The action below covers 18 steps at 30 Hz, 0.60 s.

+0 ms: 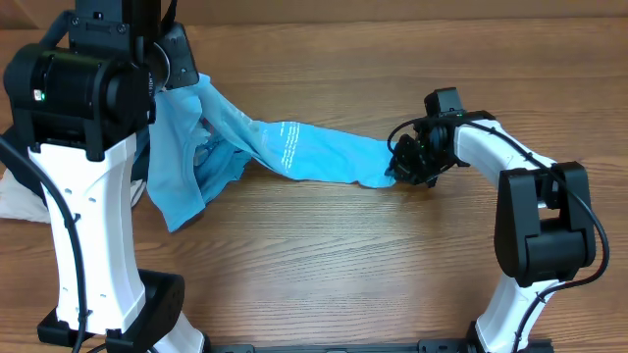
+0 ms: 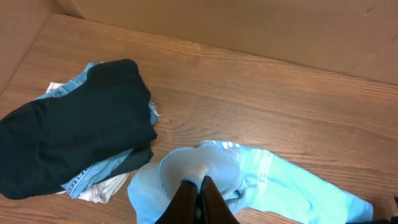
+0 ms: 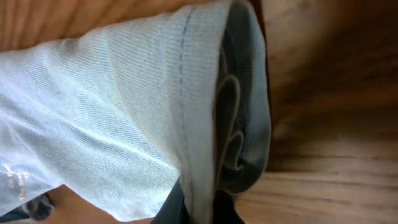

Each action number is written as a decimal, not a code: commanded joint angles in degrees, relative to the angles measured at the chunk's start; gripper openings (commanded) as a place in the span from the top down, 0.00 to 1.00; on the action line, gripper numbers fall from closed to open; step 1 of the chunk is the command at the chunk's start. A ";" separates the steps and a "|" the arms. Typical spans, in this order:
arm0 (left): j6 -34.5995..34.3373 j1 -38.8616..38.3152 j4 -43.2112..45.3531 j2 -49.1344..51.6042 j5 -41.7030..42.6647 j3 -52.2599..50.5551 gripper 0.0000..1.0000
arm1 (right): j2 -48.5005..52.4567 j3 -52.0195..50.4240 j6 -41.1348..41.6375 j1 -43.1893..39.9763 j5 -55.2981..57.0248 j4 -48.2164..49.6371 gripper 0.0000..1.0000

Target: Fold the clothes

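The sky-blue T-shirt [image 1: 294,149] with white lettering runs from my raised left gripper down to my right gripper at the top of the wooden table. My left gripper [image 2: 198,186] is shut on one end of the T-shirt [image 2: 267,180] at the upper left, under the big left arm. My right gripper [image 1: 404,165] is shut on the other end near the table's right centre; in the right wrist view the stitched hem [image 3: 186,124] runs between the fingers [image 3: 199,208]. A pile of black [image 2: 74,130], denim-blue [image 2: 87,177] and cream [image 2: 102,190] garments lies on the table to the left.
The left arm's white tower [image 1: 93,226] stands over the left part of the table and hides part of the pile. A cream cloth [image 1: 20,201] shows at the far left edge. A cardboard wall [image 2: 249,25] runs along the back.
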 commanded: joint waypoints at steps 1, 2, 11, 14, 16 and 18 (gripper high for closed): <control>0.76 -0.11 0.22 -1.38 -1.44 0.59 0.96 | -7.98 3.32 -4.96 -4.26 5.29 -8.96 0.96; 0.96 -0.11 0.42 -2.21 -1.51 0.59 0.96 | -11.13 4.22 -4.94 -5.79 8.48 -12.17 0.96; 1.60 -0.11 -0.90 -11.30 -1.66 0.59 0.96 | -37.66 6.91 -4.87 -18.25 17.81 -26.21 0.96; 1.60 -0.11 -3.21 -13.79 -2.19 0.59 0.96 | -42.73 6.91 -4.87 -19.02 17.81 -31.17 0.96; 2.69 -0.13 -3.28 -15.23 -2.51 0.57 0.96 | -44.98 6.91 -4.85 -18.99 17.75 -33.99 0.96; 2.67 -0.11 -3.26 -17.07 -2.95 0.57 0.96 | -47.10 6.91 -4.87 -18.99 17.79 -36.70 0.96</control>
